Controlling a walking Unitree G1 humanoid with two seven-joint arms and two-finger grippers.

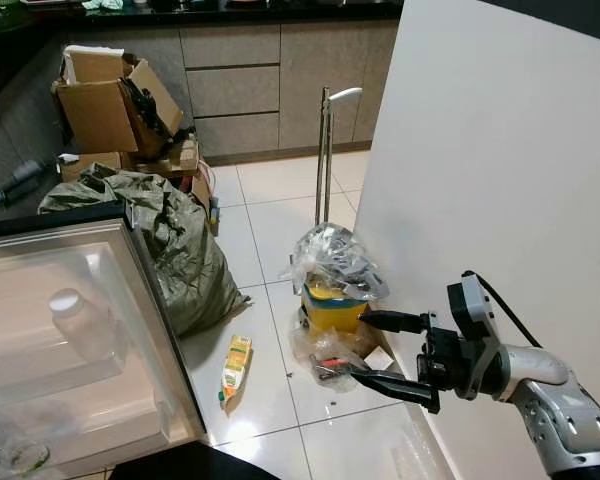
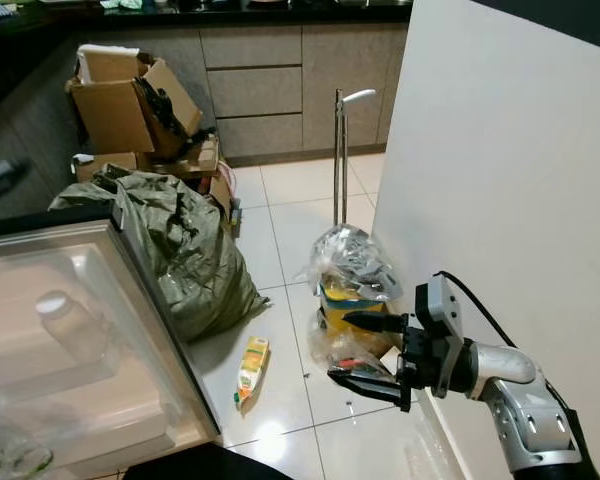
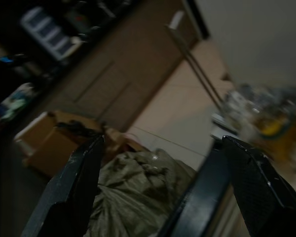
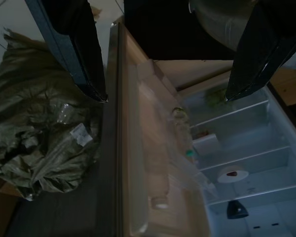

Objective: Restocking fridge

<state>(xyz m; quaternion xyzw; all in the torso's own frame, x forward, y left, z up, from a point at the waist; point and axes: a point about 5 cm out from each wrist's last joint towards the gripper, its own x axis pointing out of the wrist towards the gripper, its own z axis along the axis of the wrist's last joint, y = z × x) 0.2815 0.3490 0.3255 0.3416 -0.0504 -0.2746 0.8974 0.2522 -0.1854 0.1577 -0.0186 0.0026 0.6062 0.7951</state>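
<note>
Fridge door [image 1: 70, 340] stands swung open at about 8 o'clock in the head views, and we see a clear bottle with a white cap [image 1: 80, 320] standing in its inner shelf. Our right gripper [image 1: 385, 352] is raised at 4 o'clock beside the white wall; its two black fingers are spread apart and hold nothing. Through the right wrist view we look into the lit fridge interior [image 4: 246, 163], with shelves that carry a few small items — we cannot tell what they are.

On the tiled floor [image 1: 270, 210], near the centre, a juice carton [image 1: 236, 369] lies flat. Just beside it, toward 3 o'clock, sits a yellow container wrapped in clear plastic bags [image 1: 332, 280]. A green-grey sack [image 1: 170, 240] leans against the door edge, and open cardboard boxes [image 1: 110, 100] stand at 11 o'clock before the kitchen cabinets [image 1: 250, 90].

Our left gripper [image 3: 160, 182] shows in its dim wrist view — fingers parted, empty, with the sack beyond them.
</note>
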